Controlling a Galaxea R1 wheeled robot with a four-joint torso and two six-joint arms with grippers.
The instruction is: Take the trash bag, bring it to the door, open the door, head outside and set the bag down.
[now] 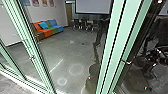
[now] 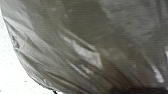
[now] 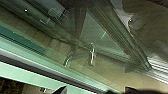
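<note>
Where the left wrist faces, the trash bag [image 2: 75, 32] bulges close.

I see the right wrist held near the green door frame [image 3: 50, 62], at a slant to it, with dark parts of the right gripper [image 3: 107, 91] just showing. A dark edge of the left gripper [image 2: 140, 90] shows too; how near that frame, I can't tell.

The couch [image 1: 51, 32] runs in blocks of orange, green and blue, with a bright blue cushion [image 1: 43, 25]. The door frame [image 1: 119, 37] is pale mint green with black lengthwise stripes. The floor [image 1: 61, 47] is grey, marked with paler rings; the screen [image 1: 93, 6], pale grey edged in black. The trash bag [image 2: 60, 53] is murky grey to olive-brown, streaked whitish.
</note>
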